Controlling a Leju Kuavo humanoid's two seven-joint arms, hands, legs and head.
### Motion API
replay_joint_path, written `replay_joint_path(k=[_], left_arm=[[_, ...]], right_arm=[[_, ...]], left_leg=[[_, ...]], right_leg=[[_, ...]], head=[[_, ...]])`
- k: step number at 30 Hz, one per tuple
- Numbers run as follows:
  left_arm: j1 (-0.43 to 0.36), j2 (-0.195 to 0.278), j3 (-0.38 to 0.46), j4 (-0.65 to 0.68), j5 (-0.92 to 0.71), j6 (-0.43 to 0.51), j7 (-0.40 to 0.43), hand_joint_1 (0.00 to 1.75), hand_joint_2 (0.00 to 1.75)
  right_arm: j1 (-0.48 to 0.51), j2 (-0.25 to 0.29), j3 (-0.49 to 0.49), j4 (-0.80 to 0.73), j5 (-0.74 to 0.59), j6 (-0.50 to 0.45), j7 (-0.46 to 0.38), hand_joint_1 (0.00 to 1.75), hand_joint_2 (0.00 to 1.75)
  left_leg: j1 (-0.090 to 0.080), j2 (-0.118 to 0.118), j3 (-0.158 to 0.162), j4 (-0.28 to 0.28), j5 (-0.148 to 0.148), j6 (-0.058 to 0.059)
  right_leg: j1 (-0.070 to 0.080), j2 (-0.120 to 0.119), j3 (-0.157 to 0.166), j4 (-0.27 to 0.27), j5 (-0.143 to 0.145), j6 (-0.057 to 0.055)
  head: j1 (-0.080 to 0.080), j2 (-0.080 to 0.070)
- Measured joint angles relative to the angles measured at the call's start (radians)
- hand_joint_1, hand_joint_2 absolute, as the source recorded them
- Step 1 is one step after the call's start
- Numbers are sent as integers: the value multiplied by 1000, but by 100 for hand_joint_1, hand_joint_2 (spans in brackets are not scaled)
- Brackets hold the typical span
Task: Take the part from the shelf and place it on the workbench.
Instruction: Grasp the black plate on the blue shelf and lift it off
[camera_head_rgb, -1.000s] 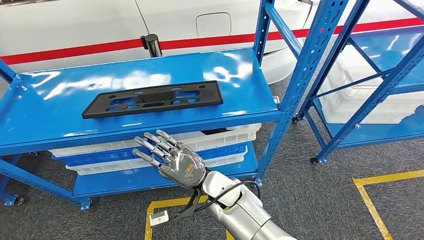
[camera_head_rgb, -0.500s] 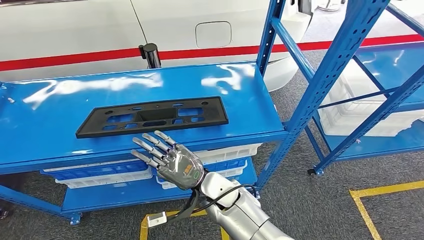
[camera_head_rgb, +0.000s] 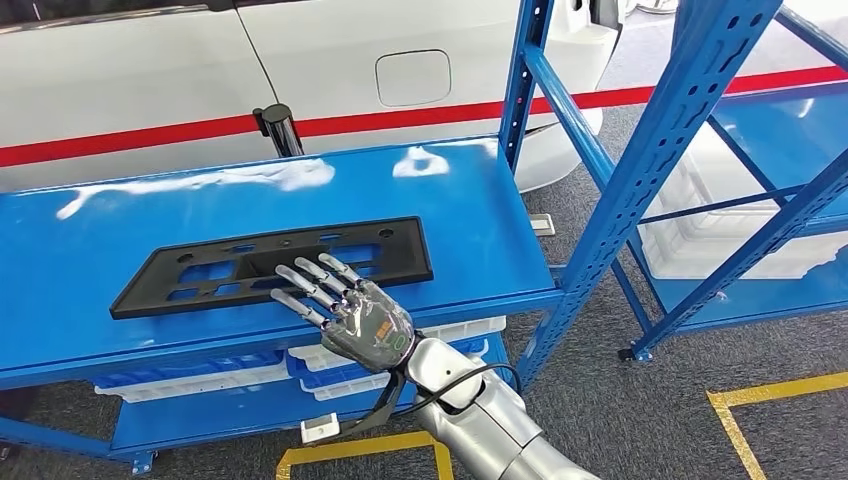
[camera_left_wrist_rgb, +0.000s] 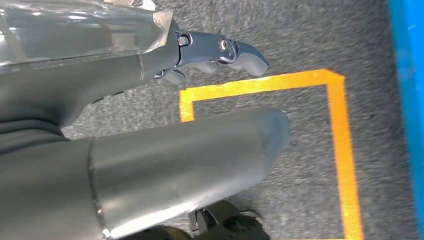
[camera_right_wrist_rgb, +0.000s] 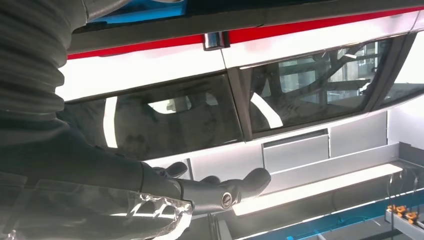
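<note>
My right hand (camera_head_rgb: 350, 310) is open, fingers spread, over the near edge of the black part (camera_head_rgb: 275, 264), which lies flat on the blue shelf (camera_head_rgb: 480, 230). My left hand (camera_left_wrist_rgb: 150, 125) hangs empty above the floor.

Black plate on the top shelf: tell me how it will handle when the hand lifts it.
The black plate is long, thin and full of cutouts, so it is probably light, and may flex if lifted by one end. It lies flat on the glossy blue shelf, so it will likely slide, not roll. The right hand, fingers spread over its near edge, may find that low edge hard to grip.
</note>
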Motion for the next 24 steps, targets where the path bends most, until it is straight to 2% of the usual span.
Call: replay_joint_path(k=[2,3,5,7,10,11,12,14,15,16,17,18,19,20,21,23,24], left_arm=[[0,0,0,0,0,-1,1,0,0],[1,0,0,0,0,-1,2,0,0],[1,1,0,0,-3,3,11,0,0],[-2,0,-1,0,-7,16,24,0,0],[-9,-4,-1,-2,-14,36,40,0,0],[-12,-5,-1,-3,-18,41,43,0,0],[-15,-6,-1,-3,-19,44,46,0,0],[-18,-6,-1,-4,-23,54,49,0,0],[-18,-7,-1,-4,-25,62,52,0,0],[-19,-8,-2,-4,-28,70,55,0,0],[-20,-8,-3,-4,-31,77,58,0,0],[-21,-9,-3,-5,-34,83,60,0,0],[-23,-11,-4,-5,-36,86,62,0,0],[-26,-12,-5,-6,-38,88,63,0,0],[-28,-14,-5,-6,-38,90,64,0,0],[-30,-17,-5,-7,-39,91,64,0,0],[-31,-18,-5,-7,-41,92,65,0,0]], right_arm=[[1,0,0,1,0,0,0,0,175],[1,0,1,3,-1,0,0,0,175],[-5,0,14,9,-17,5,19,0,175],[-15,-1,35,14,-41,15,44,0,175],[-33,2,63,19,-62,30,62,0,175],[-41,4,73,21,-66,34,66,0,175],[-46,5,80,25,-69,37,68,0,175],[-53,4,96,36,-74,42,72,0,175],[-53,4,104,42,-77,45,73,0,175],[-53,5,113,49,-80,49,73,0,175],[-54,7,123,55,-82,54,73,0,175],[-54,10,134,59,-83,59,73,0,175],[-56,14,145,63,-83,65,74,0,175],[-59,19,156,66,-83,73,77,0,175],[-63,24,167,70,-83,82,82,0,175],[-72,33,186,80,-85,101,93,0,175],[-77,38,193,86,-88,107,99,0,175]], left_leg=[[1,0,-21,23,-19,-2],[2,1,-44,32,-38,-5],[1,4,-49,-87,46,1],[-5,5,-24,-215,149,13],[-5,3,-7,-229,151,28],[-3,3,-1,-235,151,34],[-2,3,4,-239,150,40],[-5,1,5,-239,146,49],[-7,-1,6,-239,144,50],[-8,-2,6,-239,142,51],[-9,-4,7,-238,141,50],[-10,-6,9,-238,140,49],[-11,-8,11,-237,139,48],[-13,-11,12,-235,136,44],[-14,-12,13,-234,134,40],[-14,-14,15,-233,130,28],[-12,-14,15,-233,130,22]], right_leg=[[0,0,5,0,-5,-1],[1,1,15,0,-12,-1],[5,4,55,0,-44,8],[9,8,83,-3,-72,22],[14,6,82,2,-89,38],[16,5,71,30,-104,39],[15,4,45,81,-127,37],[15,3,-37,215,-177,33],[15,3,-72,264,-189,35],[15,3,-90,277,-183,40],[16,3,-87,250,-160,47],[16,3,-66,188,-126,54],[17,4,-36,113,-88,55],[19,4,-10,50,-57,51],[21,4,6,9,-36,43],[26,4,12,-12,-21,24],[21,4,16,-15,-17,16]], head=[[0,0],[0,0],[0,0],[0,0],[0,0],[0,0],[1,0],[2,0],[2,0],[2,0],[2,0],[2,0],[1,0],[1,0],[1,0],[0,0],[0,0]])
